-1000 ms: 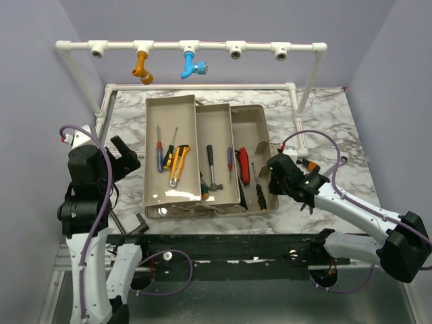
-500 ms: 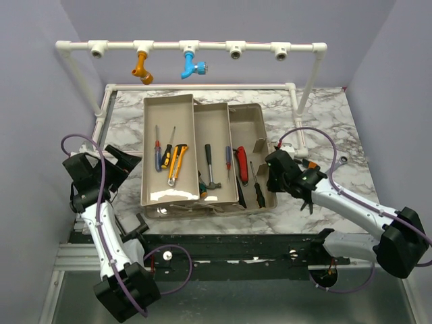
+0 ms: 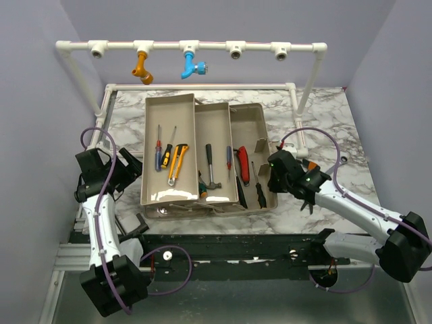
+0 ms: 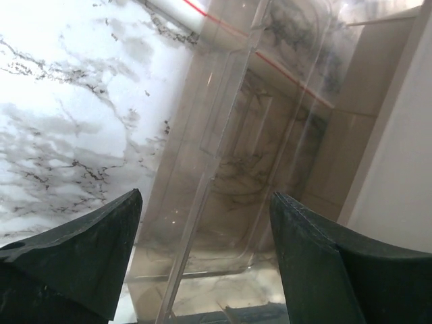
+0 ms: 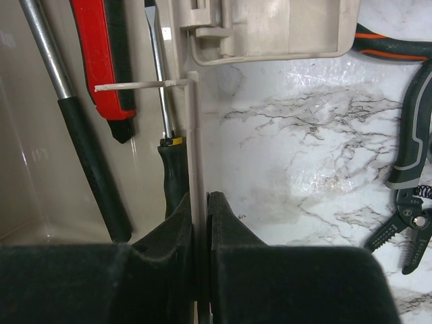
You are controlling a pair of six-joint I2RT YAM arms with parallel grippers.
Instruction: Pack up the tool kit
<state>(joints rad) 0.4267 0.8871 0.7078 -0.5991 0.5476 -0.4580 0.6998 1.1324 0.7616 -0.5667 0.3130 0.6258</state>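
Observation:
The tool kit's beige toolbox (image 3: 264, 135) lies open mid-table with its trays fanned out. In them lie screwdrivers (image 3: 159, 152), a yellow knife (image 3: 179, 158), a hammer (image 3: 210, 169) and a red knife (image 3: 243, 165). My right gripper (image 3: 273, 177) is shut on the box's right wall (image 5: 196, 135), beside a black-handled screwdriver (image 5: 162, 101) and the red knife (image 5: 101, 61). My left gripper (image 3: 128, 167) sits low at the box's left side. In the left wrist view it (image 4: 206, 202) stands open, with the smoky translucent lid (image 4: 250, 135) just ahead of its fingertips.
Orange-handled pliers (image 5: 412, 135) and wire strippers (image 5: 401, 233) lie on the marble right of the box, the pliers also in the top view (image 3: 309, 164). A white pipe frame (image 3: 202, 46) with orange (image 3: 142, 67) and blue (image 3: 192, 66) fittings spans the back.
My left arm has dropped from a raised pose and swung in towards the box's left side. The left tray has shifted slightly. The right arm has stayed clamped on the wall.

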